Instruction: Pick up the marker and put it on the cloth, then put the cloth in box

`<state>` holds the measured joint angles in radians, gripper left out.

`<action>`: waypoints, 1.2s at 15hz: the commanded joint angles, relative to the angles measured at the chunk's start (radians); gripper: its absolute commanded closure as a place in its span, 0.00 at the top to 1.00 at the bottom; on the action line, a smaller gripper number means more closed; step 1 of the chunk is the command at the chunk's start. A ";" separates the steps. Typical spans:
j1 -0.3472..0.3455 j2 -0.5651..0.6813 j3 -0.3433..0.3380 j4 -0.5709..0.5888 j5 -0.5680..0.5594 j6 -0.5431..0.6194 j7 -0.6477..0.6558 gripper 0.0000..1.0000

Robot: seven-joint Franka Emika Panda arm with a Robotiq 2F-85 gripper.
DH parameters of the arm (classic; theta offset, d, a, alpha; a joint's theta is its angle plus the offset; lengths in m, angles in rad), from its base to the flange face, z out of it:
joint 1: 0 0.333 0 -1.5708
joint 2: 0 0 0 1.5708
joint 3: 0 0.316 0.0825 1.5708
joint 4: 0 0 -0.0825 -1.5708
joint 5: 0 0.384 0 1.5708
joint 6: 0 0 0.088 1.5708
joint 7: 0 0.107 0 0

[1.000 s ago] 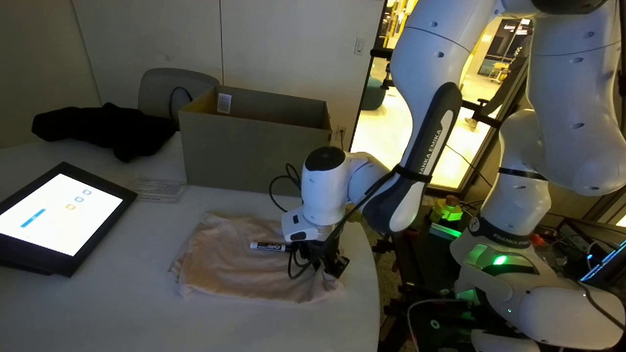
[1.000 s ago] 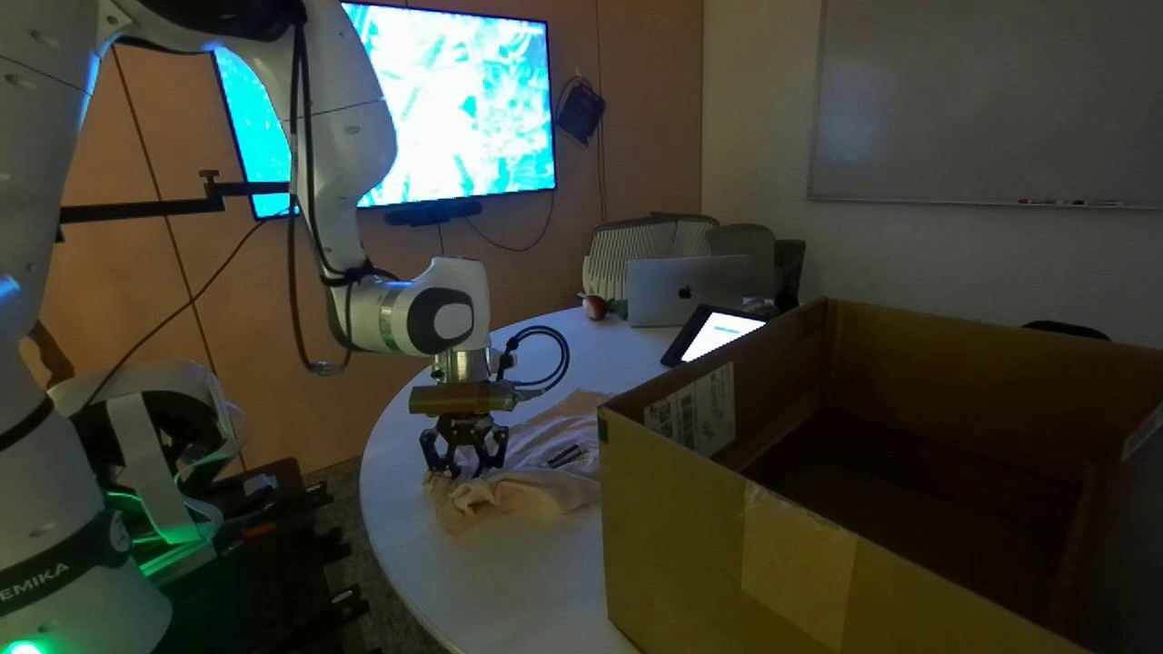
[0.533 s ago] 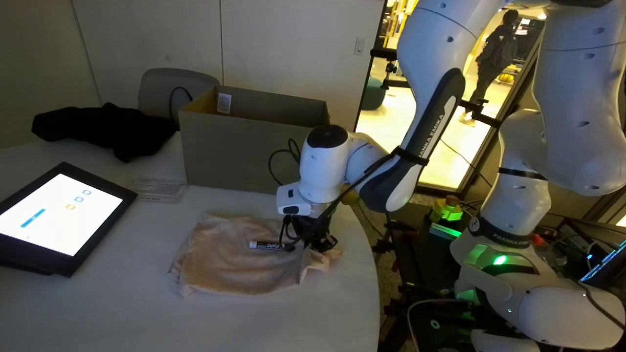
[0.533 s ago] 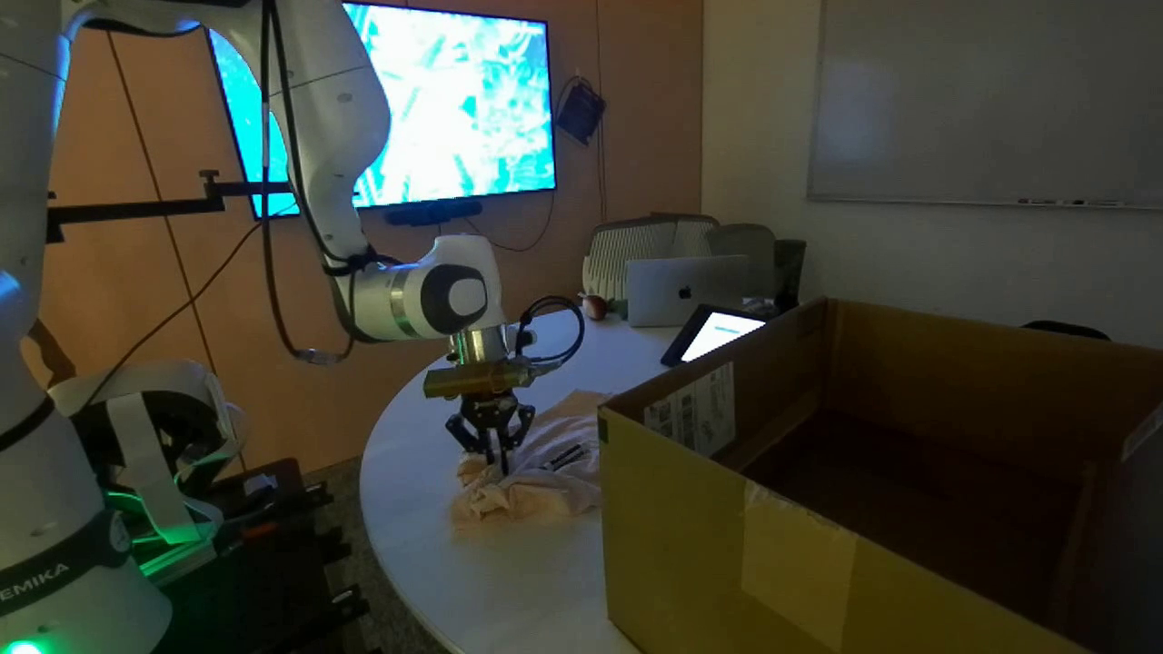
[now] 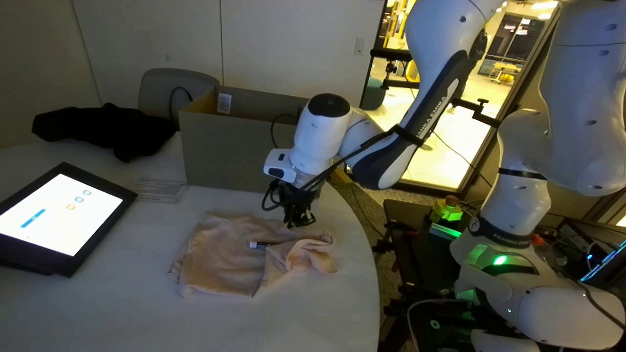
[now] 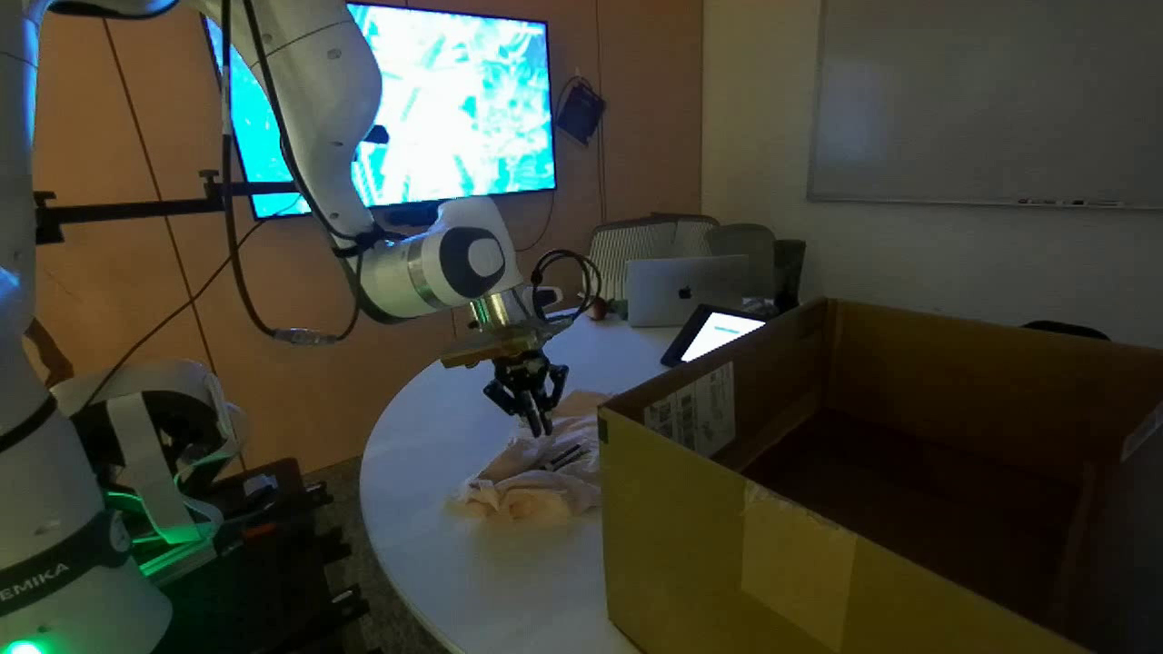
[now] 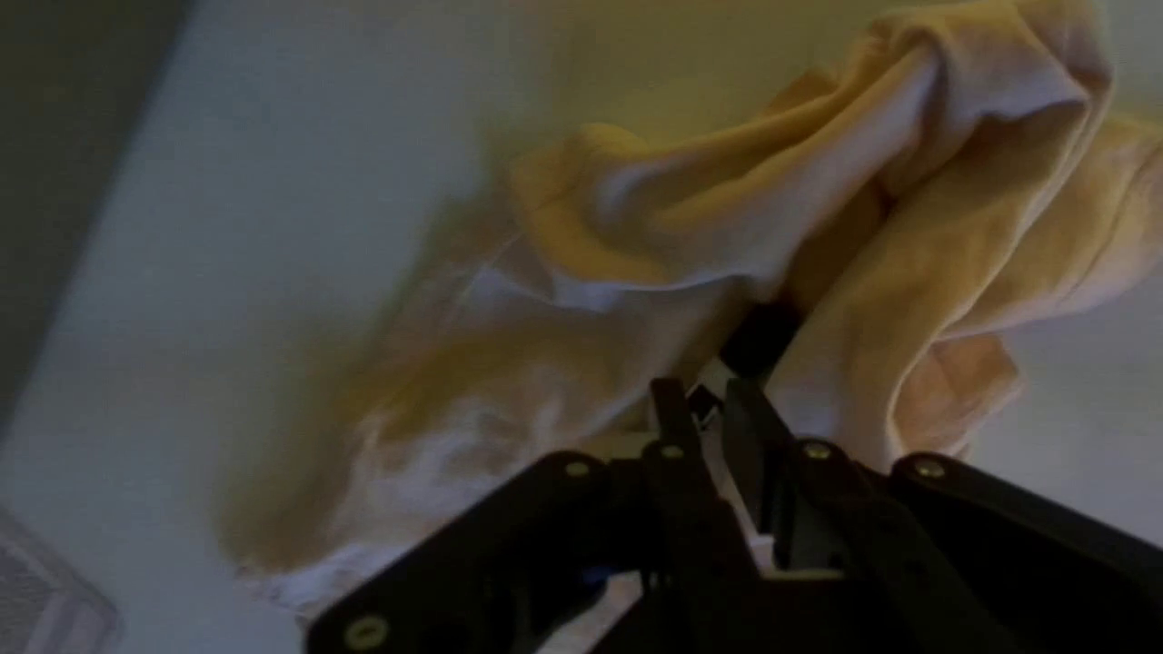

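Observation:
The beige-pink cloth (image 5: 222, 264) lies rumpled on the table, and its right part is folded over. The marker (image 5: 255, 245) lies on the cloth with its white end showing and the rest under the fold. In the wrist view the marker's black part (image 7: 761, 338) shows between folds of the cloth (image 7: 945, 263). My gripper (image 5: 299, 224) hangs just above the cloth, apart from it. In the wrist view its fingertips (image 7: 704, 395) stand a narrow gap apart with nothing held between them. The brown box (image 5: 234, 151) stands behind the cloth; its open inside shows in an exterior view (image 6: 709, 536).
A tablet with a lit screen (image 5: 61, 215) stands on the table (image 5: 122, 303). A black fabric bundle (image 5: 102, 128) and a flat clear item (image 5: 157, 189) lie near the box. A laptop (image 6: 688, 291) stands at the back.
My gripper took the cloth's right edge, drew it over part of the marker and let it go. It has risen toward the box side.

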<state>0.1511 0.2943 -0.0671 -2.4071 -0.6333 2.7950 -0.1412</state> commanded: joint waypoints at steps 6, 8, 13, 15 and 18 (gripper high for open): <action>-0.006 0.170 0.003 0.236 0.154 -0.139 0.188 0.39; -0.024 0.205 0.039 0.295 0.261 -0.178 0.155 0.55; -0.008 0.329 0.073 0.541 0.429 -0.298 0.198 0.95; -0.002 0.383 0.086 0.640 0.468 -0.341 0.209 1.00; 0.019 0.475 0.092 0.774 0.488 -0.387 0.234 1.00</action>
<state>0.1500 0.6576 0.0191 -1.7994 -0.1746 2.4711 0.0626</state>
